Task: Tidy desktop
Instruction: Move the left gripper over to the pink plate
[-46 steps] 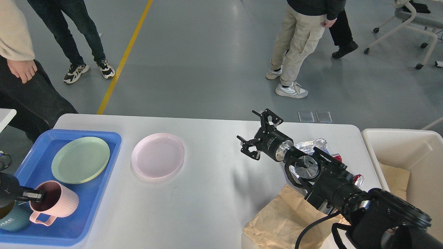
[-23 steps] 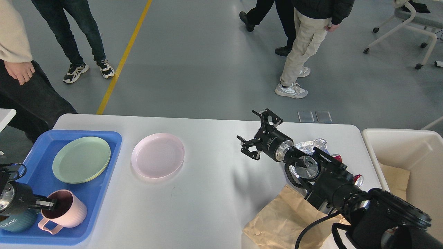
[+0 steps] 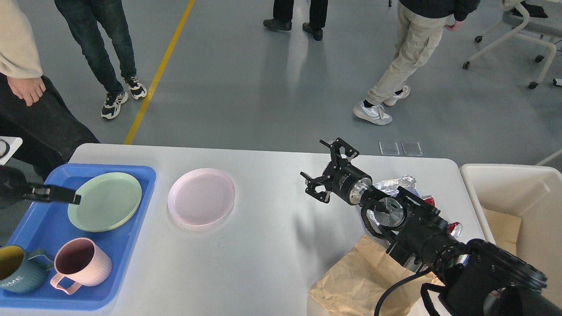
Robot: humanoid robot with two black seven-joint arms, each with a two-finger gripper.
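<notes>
Judging from the layout, the step in hand is to bring the pink plate (image 3: 201, 196) into the blue tray (image 3: 52, 228), w/ the left gripper (image 3: 61, 194) as the nearer one. It hangs above the tray's left part, next to the green plates (image 3: 105, 207); how its jaws stand, at this angle I cannot tell for sure. It carries nothing. The right gripper (image 3: 328, 175) hovers over the middle of the desktop (image 3: 263, 245), jaws apart, empty.

The pink plate lies flat on the surface, just beside the tray's right wall. A flat plate gives little to grip, so better to come low from the side and pinch the rim, one finger under the lip. Lift enough to clear the tray wall, then set it on the green stack, approx. centred.

Pink mug (image 3: 81, 263) and teal mug (image 3: 17, 267) stand at the tray's near end; keep the arm away from them. Foil (image 3: 397, 182) and brown paper bag (image 3: 364, 276) wait on the right, near the cream bin (image 3: 509, 193).
</notes>
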